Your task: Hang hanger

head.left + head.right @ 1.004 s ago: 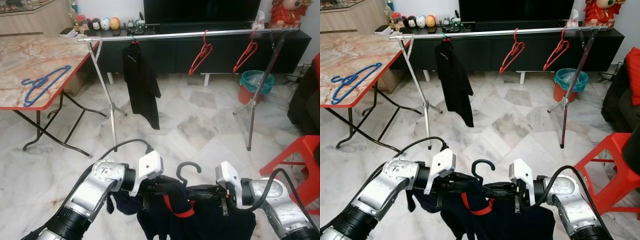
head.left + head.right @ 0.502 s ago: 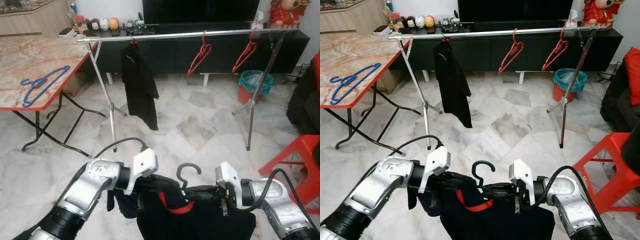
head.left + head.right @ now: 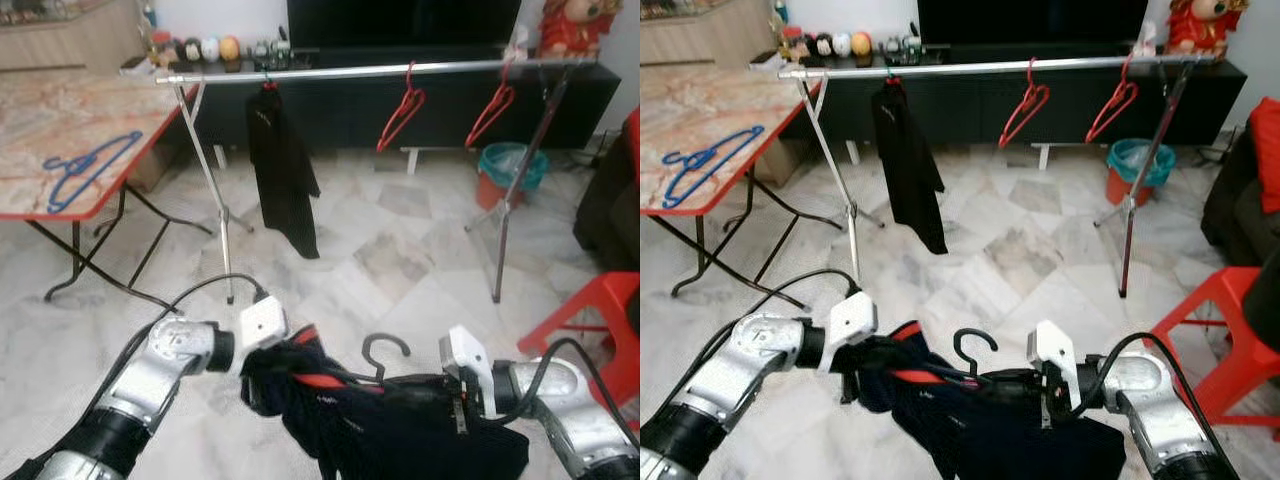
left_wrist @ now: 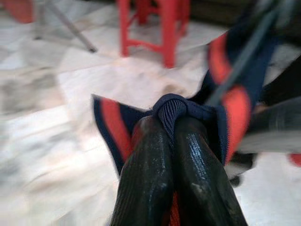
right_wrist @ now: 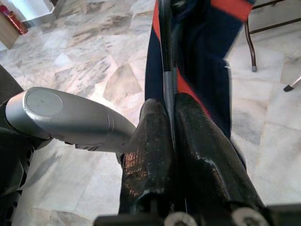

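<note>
A dark hanger with a black hook is held low in front of me, inside a navy garment with red trim. My left gripper is shut on the garment's ribbed collar, its fingers pressed together around the cloth. My right gripper is shut on the hanger's bar, to the right of the hook. Ahead, a silver clothes rail spans the room.
On the rail hang a black garment and two red hangers. A marble-top table at left carries blue hangers. A red stool is at right, and a teal bin sits behind the rail.
My left gripper has pulled leftward with the collar, stretching the garment out along the hanger. The hook has shifted slightly to the right. The right gripper keeps its hold.
</note>
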Controlling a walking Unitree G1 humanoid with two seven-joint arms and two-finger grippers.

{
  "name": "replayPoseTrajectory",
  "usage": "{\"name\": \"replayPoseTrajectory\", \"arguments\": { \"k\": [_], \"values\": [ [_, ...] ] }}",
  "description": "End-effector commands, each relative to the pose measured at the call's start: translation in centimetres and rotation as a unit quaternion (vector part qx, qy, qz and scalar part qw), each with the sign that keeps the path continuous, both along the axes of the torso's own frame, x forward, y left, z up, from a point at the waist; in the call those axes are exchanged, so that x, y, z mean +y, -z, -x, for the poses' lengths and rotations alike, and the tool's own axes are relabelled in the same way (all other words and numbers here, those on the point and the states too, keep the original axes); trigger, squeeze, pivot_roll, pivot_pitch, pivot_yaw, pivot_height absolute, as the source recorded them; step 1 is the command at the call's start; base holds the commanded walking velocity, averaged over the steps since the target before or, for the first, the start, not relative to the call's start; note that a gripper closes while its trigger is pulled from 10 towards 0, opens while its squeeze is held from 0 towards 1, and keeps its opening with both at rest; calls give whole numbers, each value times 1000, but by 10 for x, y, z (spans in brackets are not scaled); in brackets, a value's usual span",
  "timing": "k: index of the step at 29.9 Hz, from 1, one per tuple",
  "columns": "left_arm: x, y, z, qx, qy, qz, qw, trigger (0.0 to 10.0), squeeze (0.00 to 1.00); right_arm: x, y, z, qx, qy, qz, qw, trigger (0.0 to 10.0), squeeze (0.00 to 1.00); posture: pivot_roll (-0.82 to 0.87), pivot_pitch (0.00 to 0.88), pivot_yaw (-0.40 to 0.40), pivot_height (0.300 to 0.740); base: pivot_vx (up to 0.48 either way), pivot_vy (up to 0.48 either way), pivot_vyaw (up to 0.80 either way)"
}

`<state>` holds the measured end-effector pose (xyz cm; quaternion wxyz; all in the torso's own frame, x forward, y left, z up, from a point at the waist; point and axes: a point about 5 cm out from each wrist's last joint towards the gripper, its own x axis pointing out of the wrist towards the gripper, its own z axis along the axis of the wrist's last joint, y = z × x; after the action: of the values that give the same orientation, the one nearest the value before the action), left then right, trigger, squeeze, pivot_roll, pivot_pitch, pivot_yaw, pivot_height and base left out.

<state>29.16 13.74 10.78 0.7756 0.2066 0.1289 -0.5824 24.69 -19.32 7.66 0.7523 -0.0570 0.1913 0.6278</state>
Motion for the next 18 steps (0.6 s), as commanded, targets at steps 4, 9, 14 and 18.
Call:
{"name": "replayPoseTrajectory", "arguments": {
  "k": [4, 9, 14, 18],
  "values": [
    [23, -3, -16, -65, -60, -50, 995, 0, 0, -3, -2, 2, -7, -13, 11, 1000, 0, 0, 5, 0, 30, 740, 0, 0, 0],
    [32, 10, -17, -82, -68, -109, 988, 0, 0, -4, -1, 1, -7, -8, 15, 1000, 0, 0, 7, 0, 29, 740, 0, 0, 0],
    [44, 26, -6, -45, -29, -165, 985, 0, 0, -9, 0, -4, -21, 15, 34, 999, 0, 0, 5, 0, 31, 740, 0, 0, 0],
    [46, 27, -1, -43, -18, -154, 987, 0, 0, -13, 3, -7, -31, 33, 56, 997, 0, 0, 1, 0, 32, 740, 0, 0, 0]
  ]
}}
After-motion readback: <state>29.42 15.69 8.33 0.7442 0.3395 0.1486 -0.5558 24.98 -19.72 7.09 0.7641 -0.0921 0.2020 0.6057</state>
